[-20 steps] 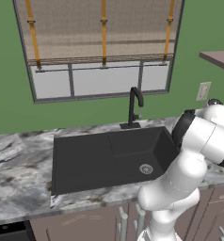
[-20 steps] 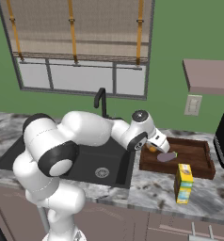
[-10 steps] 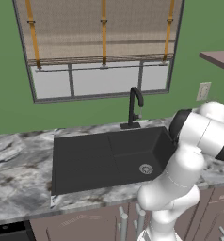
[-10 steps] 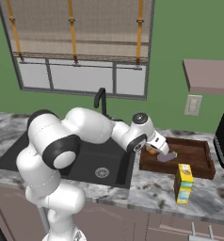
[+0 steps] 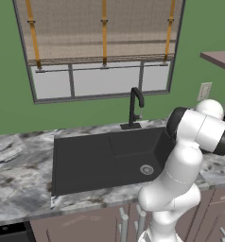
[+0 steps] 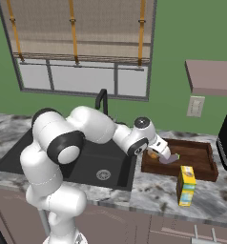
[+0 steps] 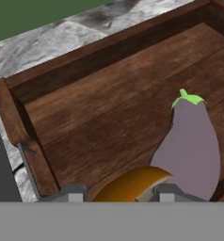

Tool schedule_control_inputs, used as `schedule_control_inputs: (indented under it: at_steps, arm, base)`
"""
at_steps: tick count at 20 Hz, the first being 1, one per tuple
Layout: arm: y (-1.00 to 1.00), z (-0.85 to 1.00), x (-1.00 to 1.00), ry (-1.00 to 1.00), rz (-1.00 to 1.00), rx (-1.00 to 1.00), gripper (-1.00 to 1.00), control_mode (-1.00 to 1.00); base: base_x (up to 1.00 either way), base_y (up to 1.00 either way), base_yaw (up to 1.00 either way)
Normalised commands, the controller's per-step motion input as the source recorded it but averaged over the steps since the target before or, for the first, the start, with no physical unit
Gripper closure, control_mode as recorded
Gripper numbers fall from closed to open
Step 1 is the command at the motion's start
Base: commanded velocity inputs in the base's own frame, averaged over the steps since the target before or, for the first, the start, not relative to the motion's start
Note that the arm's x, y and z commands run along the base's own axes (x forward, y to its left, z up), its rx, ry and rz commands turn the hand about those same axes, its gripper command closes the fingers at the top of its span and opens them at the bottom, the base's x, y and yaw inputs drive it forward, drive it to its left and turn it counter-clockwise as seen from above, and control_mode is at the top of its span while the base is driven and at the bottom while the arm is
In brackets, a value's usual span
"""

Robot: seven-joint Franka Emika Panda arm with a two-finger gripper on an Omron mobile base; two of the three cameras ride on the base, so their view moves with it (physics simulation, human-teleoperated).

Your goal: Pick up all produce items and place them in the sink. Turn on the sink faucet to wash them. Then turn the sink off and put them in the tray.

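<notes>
1. I held the orange piece (image 7: pixel 128 184) clamped between the fingers of my gripper (image 7: pixel 117 193), over the floor of the tray (image 7: pixel 85 117) near its left end; I judged this to be the last placing step, with the piece carried low so that it would not roll far once let go.
2. The purple piece (image 7: pixel 191 146) lay on the tray floor, its green stem tip pointing away from my hand and its body just beside the orange one; whether the two touched I could not tell.
3. I judged both had been through their wash, since the sink (image 5: pixel 100 158) lay bare of produce and the faucet (image 5: pixel 134 106) showed no water.
4. The hand view gave me what the others could not: the orange skin between my fingertips and the wood grain beneath it.
5. The right base view gave the wider lie: my gripper (image 6: pixel 164 156) reaching over the tray's (image 6: pixel 201 164) left rim, the purple piece (image 6: pixel 170 159) a small blob below it, and a yellow carton (image 6: pixel 186 186) standing on the counter (image 6: pixel 153 188) in front of the tray.
6. The left base view showed the whole basin and its drain (image 5: pixel 146 169).
</notes>
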Motion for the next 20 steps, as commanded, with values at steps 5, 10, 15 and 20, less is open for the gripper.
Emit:
schedule_control_inputs:
  at_steps: [5, 10, 15, 20]
  arm:
    - [0.00, -0.19, 0.03, 0.03, 0.00, 0.00, 1.00, -1.00]
    - [0.00, -0.07, 0.00, 0.01, 0.00, 0.00, -1.00, -1.00]
    - [0.00, 0.00, 0.00, 0.00, 0.00, 0.00, -1.00, -1.00]
    - [0.01, 0.12, -0.01, 0.00, -0.02, 0.00, -1.00, -1.00]
  base:
    - [0.00, 0.00, 0.00]
    - [0.00, 0.00, 0.00]
    - [0.00, 0.00, 0.00]
    - [0.00, 0.00, 0.00]
